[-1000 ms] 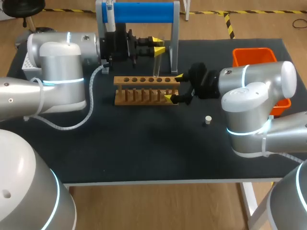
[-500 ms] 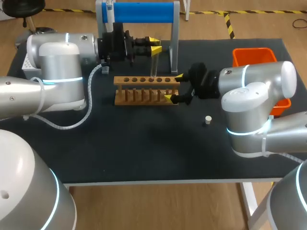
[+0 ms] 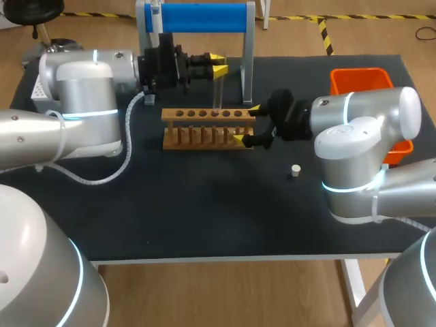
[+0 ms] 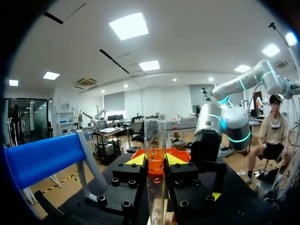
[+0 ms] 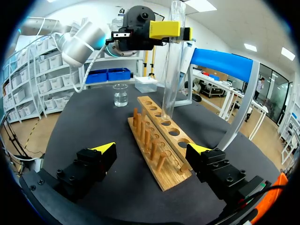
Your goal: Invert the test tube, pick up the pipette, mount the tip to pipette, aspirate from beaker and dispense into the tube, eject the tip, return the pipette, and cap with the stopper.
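Observation:
My left gripper (image 3: 218, 65) is shut on a clear test tube (image 3: 216, 92) and holds it upright over the wooden rack (image 3: 204, 129), the tube's lower end at one of the holes. The left wrist view has the tube (image 4: 155, 140) standing between the yellow tips of that gripper (image 4: 155, 160). My right gripper (image 3: 246, 125) is open, with one finger on each side of the rack's right end (image 5: 161, 154). A small white stopper (image 3: 296, 170) lies on the mat to the rack's right. The pipette (image 3: 155, 15) hangs on the blue-barred stand (image 3: 201, 17).
An orange bin (image 3: 360, 78) stands at the back right. A glass beaker (image 5: 120, 96) and a white box (image 5: 145, 83) sit beyond the rack's far end. The stand's upright (image 3: 246, 65) is close behind the held tube. Bare mat lies in front of the rack.
My left gripper has shifted the tube a little to the left along the rack. The right arm has stayed where it was.

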Robot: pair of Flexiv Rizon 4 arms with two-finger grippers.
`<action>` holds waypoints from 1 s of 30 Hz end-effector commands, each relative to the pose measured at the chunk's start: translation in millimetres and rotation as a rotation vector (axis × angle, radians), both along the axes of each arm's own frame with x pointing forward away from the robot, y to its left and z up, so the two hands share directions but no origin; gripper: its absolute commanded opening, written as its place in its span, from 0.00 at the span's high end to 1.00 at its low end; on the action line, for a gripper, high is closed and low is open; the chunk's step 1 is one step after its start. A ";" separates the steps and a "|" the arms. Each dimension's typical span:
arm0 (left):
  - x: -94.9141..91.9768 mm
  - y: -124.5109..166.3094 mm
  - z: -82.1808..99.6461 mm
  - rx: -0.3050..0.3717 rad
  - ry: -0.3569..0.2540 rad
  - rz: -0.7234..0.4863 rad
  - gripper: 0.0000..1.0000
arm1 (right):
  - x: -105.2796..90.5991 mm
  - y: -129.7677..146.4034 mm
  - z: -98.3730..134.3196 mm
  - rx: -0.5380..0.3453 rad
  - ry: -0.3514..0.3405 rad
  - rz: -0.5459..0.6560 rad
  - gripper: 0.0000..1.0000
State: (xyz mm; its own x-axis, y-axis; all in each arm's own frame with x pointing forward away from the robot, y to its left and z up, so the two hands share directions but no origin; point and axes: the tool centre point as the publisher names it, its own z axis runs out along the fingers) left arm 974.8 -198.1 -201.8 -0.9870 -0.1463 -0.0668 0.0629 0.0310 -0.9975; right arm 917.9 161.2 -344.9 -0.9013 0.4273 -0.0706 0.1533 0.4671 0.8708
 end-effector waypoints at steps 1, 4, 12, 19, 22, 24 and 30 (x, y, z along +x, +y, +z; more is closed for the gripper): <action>3.3 1.2 -4.2 -0.003 0.006 -0.004 1.00 | -0.2 -0.2 -0.5 0.001 0.000 0.000 0.00; 4.1 2.4 -6.2 -0.005 0.014 0.000 1.00 | -0.2 -0.2 -0.5 0.001 0.000 0.000 0.00; 5.0 3.5 -9.0 -0.012 0.021 0.006 1.00 | -0.2 -0.2 -0.5 0.001 0.000 0.000 0.00; 6.2 2.6 -12.3 -0.015 0.029 0.009 1.00 | -0.2 -0.2 -0.5 0.001 0.000 0.000 0.00; 6.7 2.8 -13.3 -0.016 0.032 0.012 1.00 | -0.2 -0.2 -0.5 0.001 0.000 0.000 0.00; 7.4 2.6 -14.3 -0.017 0.034 0.013 1.00 | -0.2 -0.2 -0.5 0.001 0.000 0.000 0.00; 9.1 0.9 -17.7 -0.015 0.042 0.015 1.00 | -0.2 -0.2 -0.5 0.001 0.000 0.000 0.00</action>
State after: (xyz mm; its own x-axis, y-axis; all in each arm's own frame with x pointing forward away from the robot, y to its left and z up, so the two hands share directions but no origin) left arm 981.4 -194.7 -217.0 -0.9862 -0.1641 -0.0232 0.0206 0.0173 -0.9996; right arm 917.9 161.2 -344.9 -0.9013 0.4274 -0.0706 0.1533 0.4671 0.8708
